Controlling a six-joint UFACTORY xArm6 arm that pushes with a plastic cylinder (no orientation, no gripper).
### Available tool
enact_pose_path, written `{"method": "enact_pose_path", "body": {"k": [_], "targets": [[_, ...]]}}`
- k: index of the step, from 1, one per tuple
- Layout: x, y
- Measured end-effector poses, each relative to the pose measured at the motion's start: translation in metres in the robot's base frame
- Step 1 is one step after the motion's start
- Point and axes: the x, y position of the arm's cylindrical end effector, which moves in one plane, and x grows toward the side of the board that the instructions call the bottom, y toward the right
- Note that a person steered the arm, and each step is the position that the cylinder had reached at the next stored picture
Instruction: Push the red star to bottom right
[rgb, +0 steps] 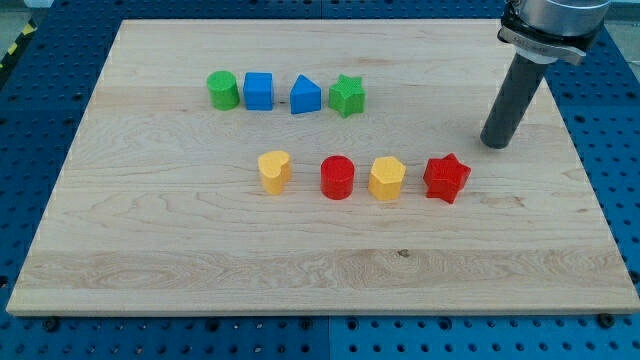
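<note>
The red star (446, 178) lies on the wooden board (300, 260), at the right end of a row in the middle. My tip (495, 144) stands on the board above and to the right of the red star, a short gap away and not touching it. The rod rises from there to the view's top right corner.
The middle row, from the left: a yellow heart (274, 171), a red cylinder (338, 177), a yellow hexagon (387, 178). The upper row: a green cylinder (223, 89), a blue cube (258, 90), a blue triangular block (306, 96), a green star (347, 95).
</note>
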Motion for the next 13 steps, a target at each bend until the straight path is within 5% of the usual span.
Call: {"method": "enact_pose_path", "body": {"k": [1, 3, 6, 9, 11, 13], "targets": [[0.0, 0.0], [0.013, -0.102], [0.069, -0.064], [0.125, -0.091], [0.114, -0.088], [0.15, -0.08]]}}
